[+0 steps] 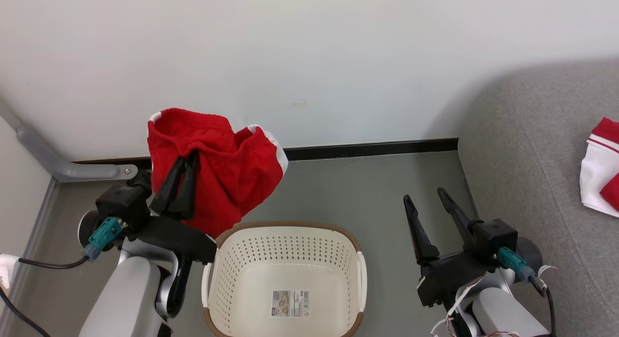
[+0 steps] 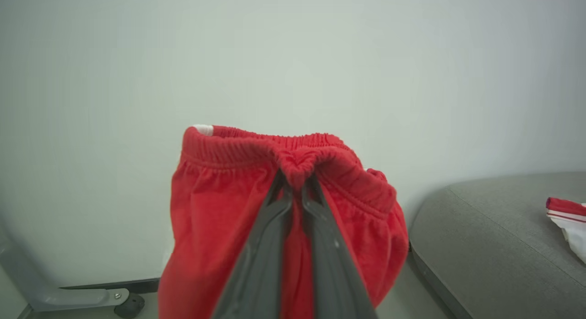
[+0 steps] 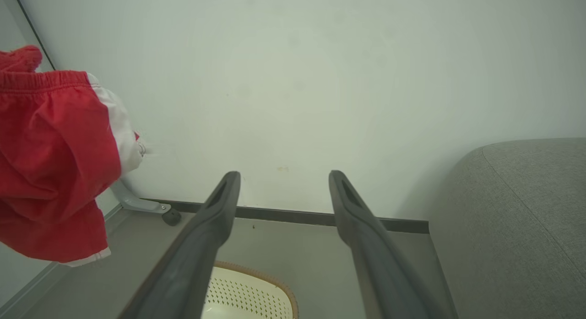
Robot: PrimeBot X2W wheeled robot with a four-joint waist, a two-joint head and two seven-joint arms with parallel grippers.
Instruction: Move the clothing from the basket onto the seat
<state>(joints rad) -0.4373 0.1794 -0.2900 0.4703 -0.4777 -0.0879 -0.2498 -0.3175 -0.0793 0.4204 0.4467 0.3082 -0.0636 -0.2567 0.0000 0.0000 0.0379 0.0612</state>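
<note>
Soft bright-red fabric garment (image 1: 227,177), white side panels: pinched at waistband by left gripper (image 1: 187,158), hanging above far-left rim of cream perforated plastic basket (image 1: 290,225). Matching garment (image 1: 602,168): lying on light-grey upholstered sofa (image 1: 527,172), right. Right gripper (image 1: 423,195): fingers spread, empty. Handling: carry rightward, hem clear of basket rim; let go only over the cushion.

A plain off-white wall (image 1: 309,61) is met by a grey floor (image 1: 367,192) along a dark baseboard (image 1: 367,148); a grey metal leg with a caster wheel stands in the corner.
</note>
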